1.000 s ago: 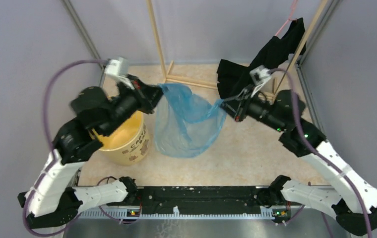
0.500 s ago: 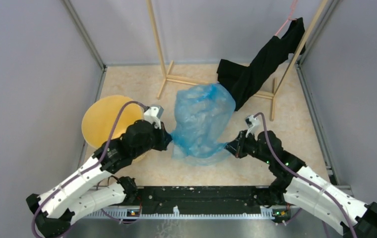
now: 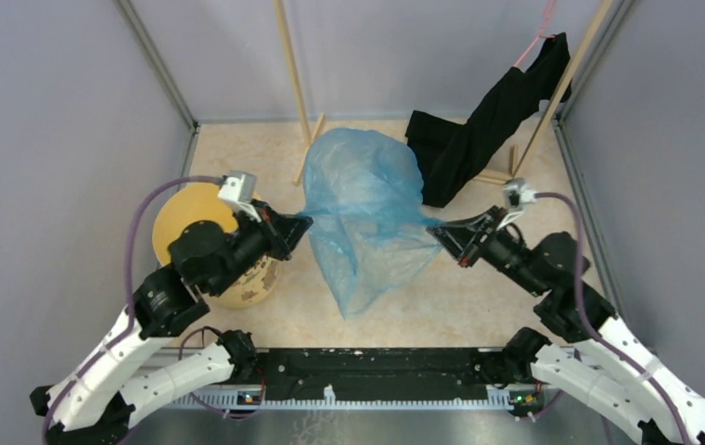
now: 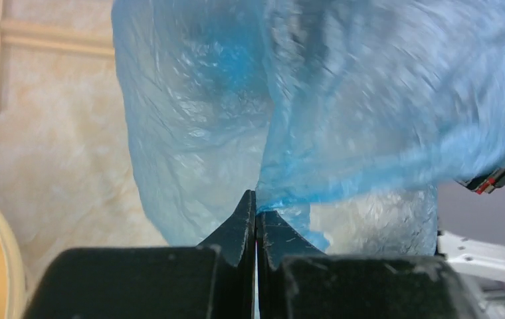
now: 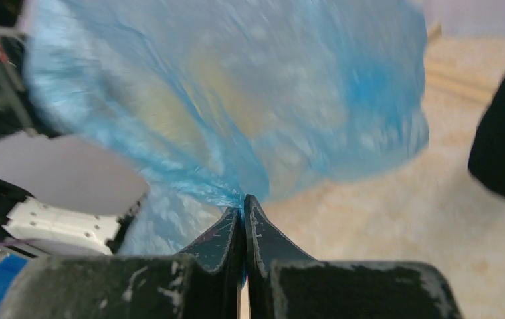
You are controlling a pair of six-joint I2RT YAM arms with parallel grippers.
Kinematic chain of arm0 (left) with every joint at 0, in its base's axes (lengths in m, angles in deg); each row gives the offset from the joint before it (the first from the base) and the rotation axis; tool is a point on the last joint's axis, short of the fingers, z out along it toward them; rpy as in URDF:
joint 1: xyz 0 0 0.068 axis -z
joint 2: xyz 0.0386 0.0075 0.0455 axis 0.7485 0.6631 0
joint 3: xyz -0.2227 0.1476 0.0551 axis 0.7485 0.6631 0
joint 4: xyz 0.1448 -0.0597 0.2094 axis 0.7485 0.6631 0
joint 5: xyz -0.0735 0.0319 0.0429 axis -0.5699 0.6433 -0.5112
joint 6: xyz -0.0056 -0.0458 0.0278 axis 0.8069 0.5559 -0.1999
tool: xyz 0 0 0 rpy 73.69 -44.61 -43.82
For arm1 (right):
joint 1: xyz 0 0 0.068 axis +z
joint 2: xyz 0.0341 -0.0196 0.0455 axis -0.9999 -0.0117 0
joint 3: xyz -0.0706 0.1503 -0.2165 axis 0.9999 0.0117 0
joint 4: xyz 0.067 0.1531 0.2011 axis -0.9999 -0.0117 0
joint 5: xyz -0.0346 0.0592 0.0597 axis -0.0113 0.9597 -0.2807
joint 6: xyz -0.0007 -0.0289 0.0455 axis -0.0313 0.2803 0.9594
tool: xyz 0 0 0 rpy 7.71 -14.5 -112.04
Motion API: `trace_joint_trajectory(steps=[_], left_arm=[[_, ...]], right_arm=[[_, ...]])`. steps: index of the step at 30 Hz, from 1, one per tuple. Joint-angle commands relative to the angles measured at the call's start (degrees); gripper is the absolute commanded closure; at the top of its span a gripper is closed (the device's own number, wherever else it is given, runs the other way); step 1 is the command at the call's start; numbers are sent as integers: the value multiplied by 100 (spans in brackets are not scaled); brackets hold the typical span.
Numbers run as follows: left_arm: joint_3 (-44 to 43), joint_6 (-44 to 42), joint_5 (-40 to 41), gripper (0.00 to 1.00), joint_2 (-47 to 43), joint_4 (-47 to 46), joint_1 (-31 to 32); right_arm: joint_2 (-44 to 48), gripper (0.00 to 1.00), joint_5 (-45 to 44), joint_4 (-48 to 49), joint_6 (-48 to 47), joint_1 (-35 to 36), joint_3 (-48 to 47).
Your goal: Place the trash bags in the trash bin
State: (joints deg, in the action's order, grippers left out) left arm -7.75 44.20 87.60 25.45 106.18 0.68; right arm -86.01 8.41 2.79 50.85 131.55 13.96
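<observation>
Bag [image 3: 365, 209]: light-blue film in the middle of the top view, pulled taut between the two claws. It billows toward the top of the frame and a wrinkled tail hangs toward lower centre. It is outside the bin, to the bin's right.
Bin [image 3: 174, 215]: upright at centre left, yellow inside showing, dark lettering on its side. The left arm crosses its near half.
Left gripper [image 4: 256, 207]: fingers pressed together with a fold of the bag's left edge pinched at the tips, just right of the bin rim.
Right gripper [image 5: 242, 207]: fingers likewise closed tight on the bag's right edge, right of centre in the top view.
Table [image 3: 479, 289]: beige mottled top. Whether the bag's tail touches it cannot be told.
Garment [image 3: 483, 125]: black cloth draped from a wooden rack [image 3: 290, 65], upper right, behind the bag.
</observation>
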Motion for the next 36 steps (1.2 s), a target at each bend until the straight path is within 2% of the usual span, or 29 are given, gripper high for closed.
trace_joint_trajectory(steps=[1, 6, 9, 12, 16, 18, 22, 24, 25, 29, 32, 36], left_arm=[[-68, 128, 343, 100, 292, 413, -1], [-415, -40, 327, 100, 494, 525, -1], [-51, 151, 275, 100, 423, 357, 3], [234, 333, 125, 100, 401, 206, -1], [-66, 160, 64, 98, 538, 433, 3], [-237, -8, 68, 78, 644, 568, -1], [-218, -56, 70, 25, 859, 734, -1], [-203, -62, 74, 6, 957, 827, -1], [-250, -91, 157, 2, 1007, 925, -1], [-799, -325, 992, 1, 1256, 1677, -1], [-1303, -350, 1972, 1, 1579, 2456, -1], [-1700, 40, 3324, 1, 2088, 3498, -8]], right_arm=[[2, 100, -11, -170, 362, 17, 407], [-245, 100, -392, -882, -377, 18, -532], [-288, 100, -449, -675, -107, 21, -251], [-237, 100, -41, -80, 254, 14, 332], [-26, 100, -388, -479, -48, 17, 121], [104, 100, -714, -841, -334, 22, -230], [529, 100, -1127, -1182, -531, 17, -426], [786, 100, -1223, -1318, -547, 17, -403], [923, 100, -1298, -1423, -570, 17, -407], [1416, 100, -1740, -2021, -743, 10, -606], [1703, 100, -1940, -2232, -831, 23, -792], [1954, 100, -2027, -2343, -871, 21, -885]])
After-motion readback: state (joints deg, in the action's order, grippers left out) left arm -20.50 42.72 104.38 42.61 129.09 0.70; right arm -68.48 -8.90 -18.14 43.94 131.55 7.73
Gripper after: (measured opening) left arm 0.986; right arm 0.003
